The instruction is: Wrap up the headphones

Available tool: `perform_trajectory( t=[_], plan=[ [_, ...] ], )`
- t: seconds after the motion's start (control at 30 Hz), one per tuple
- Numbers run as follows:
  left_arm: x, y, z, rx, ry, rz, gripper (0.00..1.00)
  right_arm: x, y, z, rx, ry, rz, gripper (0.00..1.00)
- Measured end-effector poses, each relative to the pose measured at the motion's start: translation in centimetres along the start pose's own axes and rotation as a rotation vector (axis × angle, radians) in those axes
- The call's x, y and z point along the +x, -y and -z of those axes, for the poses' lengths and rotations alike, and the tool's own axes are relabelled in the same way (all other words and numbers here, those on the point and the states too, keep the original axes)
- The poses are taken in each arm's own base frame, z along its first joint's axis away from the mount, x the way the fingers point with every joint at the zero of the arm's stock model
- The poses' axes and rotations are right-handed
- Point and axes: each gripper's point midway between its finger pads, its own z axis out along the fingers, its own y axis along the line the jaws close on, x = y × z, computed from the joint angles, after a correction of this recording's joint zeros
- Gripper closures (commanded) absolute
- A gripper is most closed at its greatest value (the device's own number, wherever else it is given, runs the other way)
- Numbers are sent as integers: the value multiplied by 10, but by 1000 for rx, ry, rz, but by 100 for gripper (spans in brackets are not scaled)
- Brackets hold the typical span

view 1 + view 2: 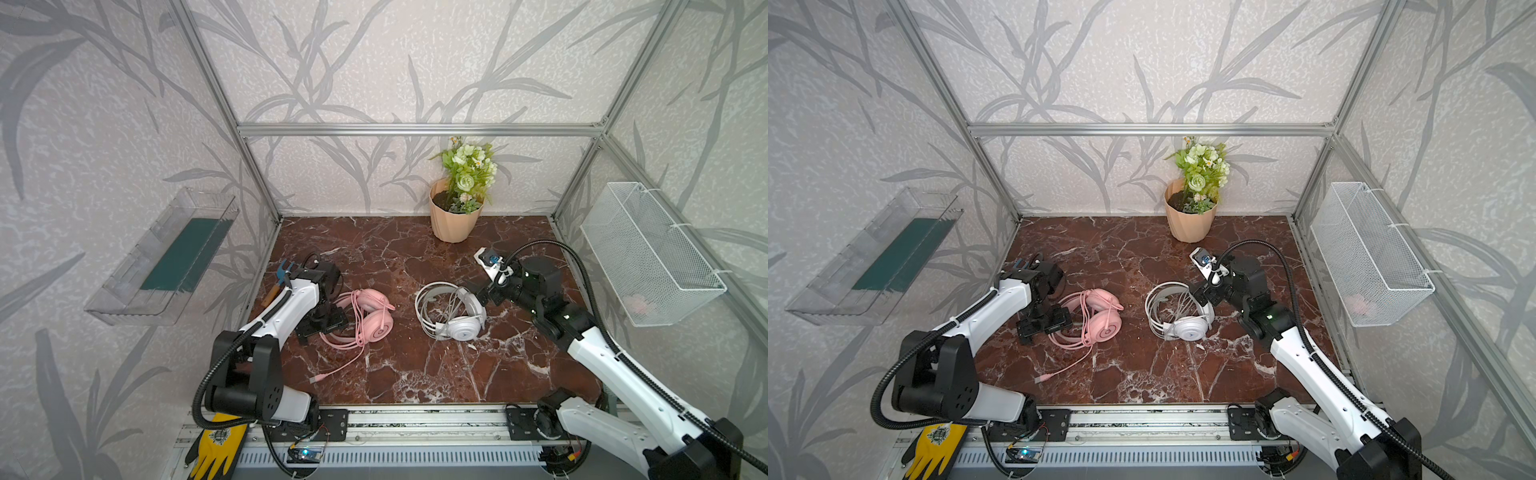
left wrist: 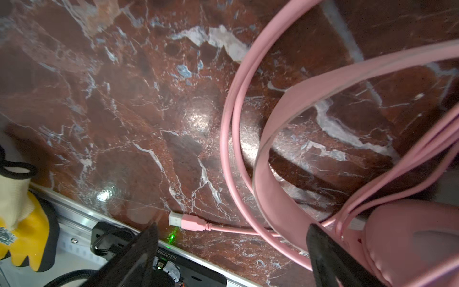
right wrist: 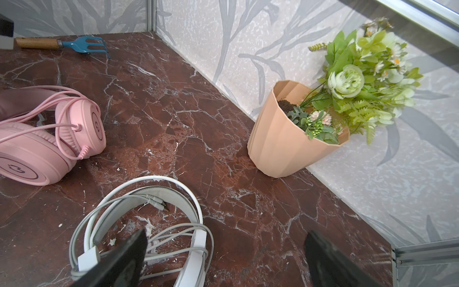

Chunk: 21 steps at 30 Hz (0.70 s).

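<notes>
Both headphones flat on the red marble table (image 1: pixel 415 374), near each other about the middle, apart. Left of middle in both top views, the pink headphones (image 1: pixel 372 318) (image 1: pixel 1102 313), earcups close together, with the pink cable (image 2: pixel 228 149) draped over them in loose loops and one long tail trailing toward the front edge, ending in a plug (image 2: pixel 188 222) loose on the stone. Just right of them the white headphones (image 1: pixel 453 311) (image 1: pixel 1183 318), with the white cable (image 3: pixel 111 202) coiled around the headband and its plugs (image 3: pixel 157 205) inside the ring. Low at the outer side of the pink set, the left gripper (image 1: pixel 322 324) (image 2: pixel 233 227), fingers (image 2: pixel 330 256) spread wide, with cable and headband passing between them and nothing pinched; contact between a finger and the pink earcup impossible to tell. At the far right side of the white set, the right gripper (image 1: pixel 478 291) (image 3: pixel 226 233), also spread wide, holding nothing, high above the table. Against the back wall a peach flower pot (image 1: pixel 453 220) with green and white blooms. Behind the left arm a small blue rake (image 3: pixel 62 44) with a wooden handle. Over the front rail a yellow glove (image 1: pixel 216 449). On the right wall a white wire basket (image 1: pixel 648 257), on the left wall a clear tray (image 1: pixel 158 257)
</notes>
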Motion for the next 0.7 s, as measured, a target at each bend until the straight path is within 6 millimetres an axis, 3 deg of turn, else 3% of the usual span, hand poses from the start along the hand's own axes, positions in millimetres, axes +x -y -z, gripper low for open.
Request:
perform_trajectory(
  t=[0.23, 0.47, 0.7],
  plan=[
    [-11, 16, -28, 32, -4, -13, 28, 14, -4, -1, -1, -22, -39, 1],
    [-22, 26, -48, 27, -7, -54, 47, 13, -1, 3, 22, -16, -45, 1],
    [-38, 44, -48, 49, 7, -82, 52, 14, 2, 5, 43, -16, -42, 1]
  ],
)
